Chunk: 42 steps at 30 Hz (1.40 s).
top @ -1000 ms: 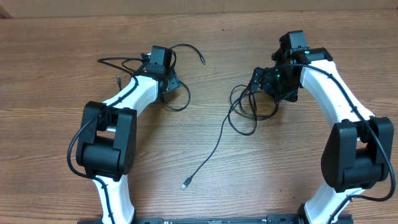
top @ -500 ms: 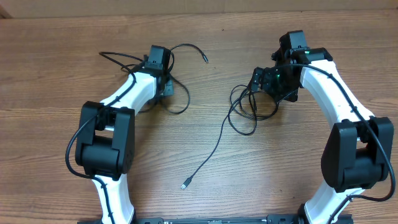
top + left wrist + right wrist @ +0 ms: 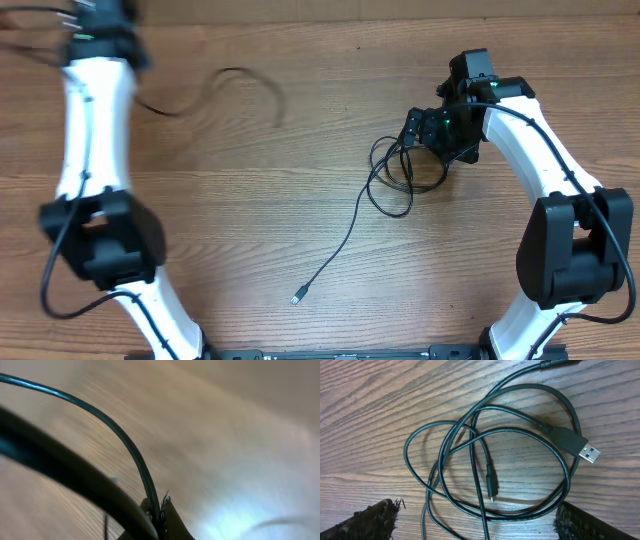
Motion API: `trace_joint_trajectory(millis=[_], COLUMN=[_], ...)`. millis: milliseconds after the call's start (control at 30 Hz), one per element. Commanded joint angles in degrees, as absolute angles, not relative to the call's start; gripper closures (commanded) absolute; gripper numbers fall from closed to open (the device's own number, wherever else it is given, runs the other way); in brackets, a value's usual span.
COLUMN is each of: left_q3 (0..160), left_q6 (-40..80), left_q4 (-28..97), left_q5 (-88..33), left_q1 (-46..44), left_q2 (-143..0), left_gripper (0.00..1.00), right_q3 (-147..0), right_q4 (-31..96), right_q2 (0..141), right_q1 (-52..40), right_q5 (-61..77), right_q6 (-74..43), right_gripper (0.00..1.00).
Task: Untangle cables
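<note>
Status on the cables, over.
Left claw shut on one cable, far corner. Right claw open over the tangle. One end trails loose. Nothing blocking.

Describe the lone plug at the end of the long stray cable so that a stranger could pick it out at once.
On the wooden table, find the tangled coil of cables under the right gripper. One thin cable trails out of it toward the table's near edge. The plug at its tip lies alone on bare wood, unlike those inside the coil.
</note>
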<state>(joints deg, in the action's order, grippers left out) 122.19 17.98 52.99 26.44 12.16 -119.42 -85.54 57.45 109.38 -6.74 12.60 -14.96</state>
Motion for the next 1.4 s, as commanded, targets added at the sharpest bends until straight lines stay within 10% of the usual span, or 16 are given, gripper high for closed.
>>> trace_joint_trajectory(millis=[0, 300, 800, 900, 1000, 1100, 1367], left_q3=[128.97, 130.02, 129.99, 129.99, 130.02, 130.34, 147.13], left_q6=[18.48, 16.25, 11.81, 12.91, 16.32, 20.32, 24.84], left_q4=[53.39, 41.58, 29.04, 30.89, 33.93, 36.01, 49.41], left_q5=[28.10, 11.49, 20.93, 20.01, 17.63, 12.23, 2.02], left_q1=[18.33, 26.83, 25.93, 25.76, 25.47, 25.47, 25.80], left_q2=[-118.08, -121.25, -143.02, -147.06, -149.45, -149.14, -148.18], left_gripper=[0.96, 0.96, 0.94, 0.75, 0.26, 0.00, 0.00], right_q3=[-85.52, -85.52, -85.52, -85.49, -85.52, -85.52, -85.52], right_q4=[57.12, 57.12, 57.12, 57.12, 57.12, 57.12, 57.12], right_q2=[107.70, 107.70, 107.70, 107.70, 107.70, 107.70, 107.70], right_q1=[-6.85, -6.85, -6.85, -6.85, -6.85, -6.85, -6.85], right_q5=[12.08, 12.08, 12.08, 12.08, 12.08, 12.08, 12.08], right_q6=[-14.72, -14.72, -14.72, -14.74, -14.72, -14.72, -14.74], right_gripper=[0.00, 0.00, 0.00, 0.00, 0.00, 0.00, 0.00])
